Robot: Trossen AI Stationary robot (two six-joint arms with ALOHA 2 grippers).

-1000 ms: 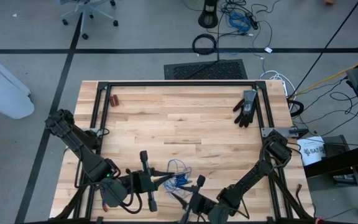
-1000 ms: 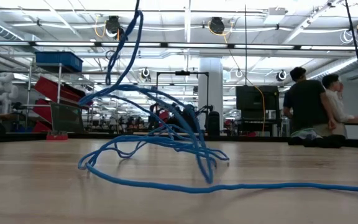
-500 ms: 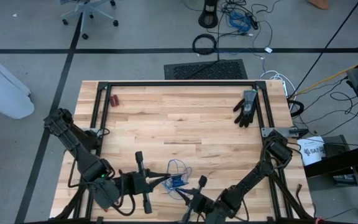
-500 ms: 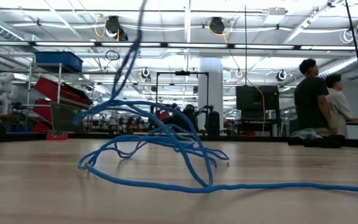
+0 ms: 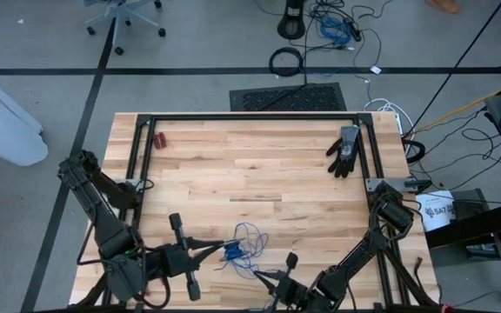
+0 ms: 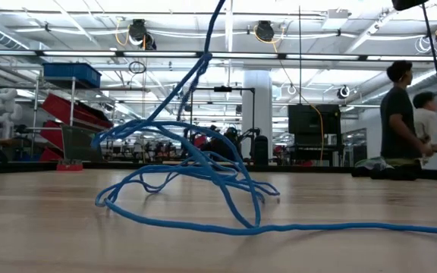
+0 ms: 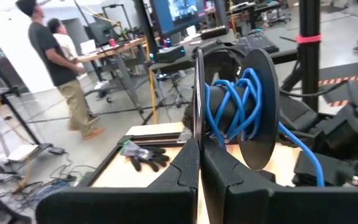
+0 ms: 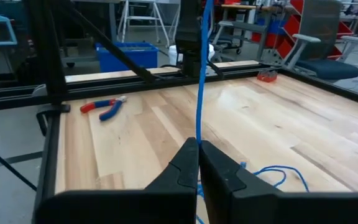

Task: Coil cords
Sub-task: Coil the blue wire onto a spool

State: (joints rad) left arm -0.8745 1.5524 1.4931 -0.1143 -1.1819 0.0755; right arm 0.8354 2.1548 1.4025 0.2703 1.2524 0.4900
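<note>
A thin blue cable (image 5: pixel 249 238) lies in loose loops (image 6: pixel 188 178) on the wooden table near its front edge. One strand (image 6: pixel 203 57) rises off the loops. Part of the cable is wound on a small dark reel (image 7: pixel 232 106) with two round discs. My left gripper (image 5: pixel 218 252) is shut on the reel, left of the loops. My right gripper (image 5: pixel 259 275) is shut on a strand of the cable, just near of the loops. My left gripper pinches the lower rim of the reel's thin disc (image 7: pixel 199 132) between its two fingers, coming level from the table's left. The reel stands on edge above the fingers, clear of the table, and a blue strand (image 7: pixel 303 155) trails off it. My right gripper pinches a single strand of the cable (image 8: pixel 197 135) between its two fingers, at their free ends, coming about level from the table's near right. The strand (image 8: pixel 201 68) runs straight and taut away from the fingers. The loops (image 8: pixel 278 174) stay on the table.
A black glove (image 5: pixel 344 149) lies at the far right, also seen in the left wrist view (image 7: pixel 143 155). Small red-handled pliers (image 5: pixel 158 139) lie at the near left, also in the right wrist view (image 8: pixel 104 107). A dark frame (image 5: pixel 250 117) rims the table. People stand beyond (image 6: pixel 400 121).
My left gripper has moved toward the table's left edge with the reel. My right gripper has drawn back a little toward the near right. The rising strand has come to lean further over the same way, while the loops have stayed on the table.
</note>
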